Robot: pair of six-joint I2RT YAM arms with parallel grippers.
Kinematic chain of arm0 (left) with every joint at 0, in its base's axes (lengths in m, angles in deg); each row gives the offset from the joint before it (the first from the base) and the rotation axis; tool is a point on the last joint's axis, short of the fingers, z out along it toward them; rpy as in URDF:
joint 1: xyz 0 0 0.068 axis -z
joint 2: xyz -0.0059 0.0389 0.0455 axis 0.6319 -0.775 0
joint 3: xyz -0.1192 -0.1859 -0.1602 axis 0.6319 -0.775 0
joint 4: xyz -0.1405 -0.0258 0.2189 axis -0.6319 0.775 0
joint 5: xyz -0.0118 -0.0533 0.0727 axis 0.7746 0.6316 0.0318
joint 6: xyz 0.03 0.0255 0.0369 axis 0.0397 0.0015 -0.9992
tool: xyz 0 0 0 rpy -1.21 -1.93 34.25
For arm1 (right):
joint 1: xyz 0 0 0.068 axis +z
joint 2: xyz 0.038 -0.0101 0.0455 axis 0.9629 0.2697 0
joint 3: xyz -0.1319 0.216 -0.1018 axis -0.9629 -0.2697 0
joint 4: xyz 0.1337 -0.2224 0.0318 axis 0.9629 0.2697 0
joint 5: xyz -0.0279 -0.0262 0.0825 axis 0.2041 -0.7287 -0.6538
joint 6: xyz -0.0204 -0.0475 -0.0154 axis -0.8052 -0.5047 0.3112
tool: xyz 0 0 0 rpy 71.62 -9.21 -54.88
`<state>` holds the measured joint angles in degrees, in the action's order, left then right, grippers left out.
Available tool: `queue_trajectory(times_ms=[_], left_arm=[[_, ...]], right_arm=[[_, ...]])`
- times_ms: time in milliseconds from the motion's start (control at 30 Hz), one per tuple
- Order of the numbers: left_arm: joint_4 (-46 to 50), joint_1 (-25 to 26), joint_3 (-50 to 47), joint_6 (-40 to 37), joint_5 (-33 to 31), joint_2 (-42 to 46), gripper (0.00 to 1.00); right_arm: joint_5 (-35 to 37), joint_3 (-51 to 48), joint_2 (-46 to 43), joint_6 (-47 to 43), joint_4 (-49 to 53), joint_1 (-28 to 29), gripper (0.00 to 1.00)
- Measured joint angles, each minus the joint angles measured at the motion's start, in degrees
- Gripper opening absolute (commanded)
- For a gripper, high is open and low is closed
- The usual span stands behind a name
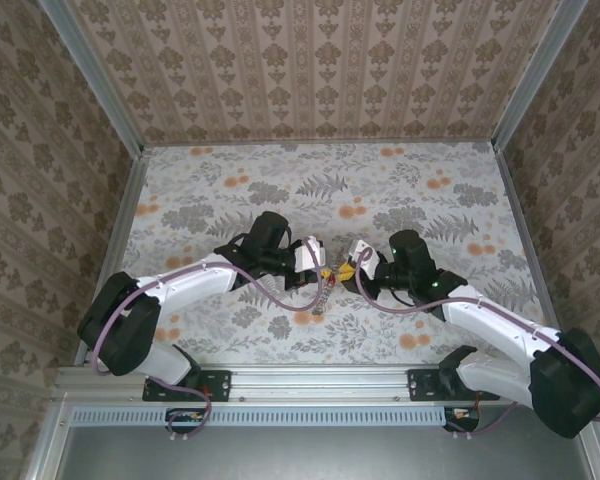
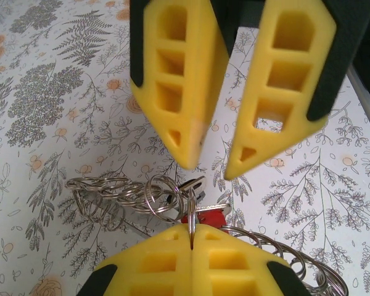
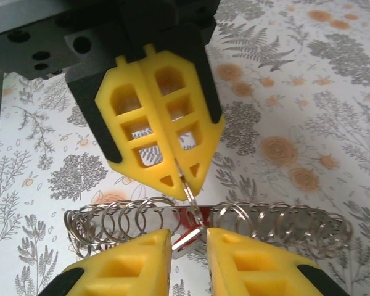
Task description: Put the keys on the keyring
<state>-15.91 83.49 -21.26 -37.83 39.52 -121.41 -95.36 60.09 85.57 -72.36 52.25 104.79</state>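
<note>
Enclosure: the surface (image 1: 400, 190) is boxed in by wallpapered walls (image 1: 310, 70) on the far, left and right sides, and a metal rail (image 1: 310, 385) is run along the near edge.
What's in it: both arms, the keyring and a red key, all bunched about mid-width, a bit closer to the near edge than the far one.
Keyring (image 1: 321, 290) (image 2: 111, 197) (image 3: 277, 225): seen up close as a long row of thin silvery wire loops. It's held up off the surface by the left claw and strung from the claw tips back toward the near edge.
Red key (image 2: 205, 218) (image 3: 188, 222): the red head is tucked in among the loops, right where the two claws meet. Whether it's actually threaded on can't be told.
Left claw (image 1: 323, 270) (image 2: 191, 243) (image 3: 185, 182): fingers pressed together and pinched on one thin wire loop, which looks like part of the keyring.
Right claw (image 1: 345, 272) (image 2: 213, 166) (image 3: 188, 237): fingers held apart with a narrow gap and nothing squeezed. A sliver of flat silver metal by the red head is seen sitting in that gap.
Claws: pointed tip to tip, just beside each other.
Room: open floral surface is seen out to the far edge and both far corners. The left and right edges are well apart from the claws.
Tight spot: the near edge, where the arm bases are bolted.
</note>
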Motion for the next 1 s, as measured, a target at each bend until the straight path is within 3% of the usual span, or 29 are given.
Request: queue_trajectory(times_ms=[500,1000], left_arm=[[0.04,0.20,0.00,0.02,0.07,0.00,0.00],[-0.52,0.31,0.00,0.07,0.63,0.00,0.00]], right_arm=[[-1.05,1.01,3.28,-1.86,-0.59,0.37,0.20],[2.25,1.07,1.84,-6.54,0.94,0.59,0.24]])
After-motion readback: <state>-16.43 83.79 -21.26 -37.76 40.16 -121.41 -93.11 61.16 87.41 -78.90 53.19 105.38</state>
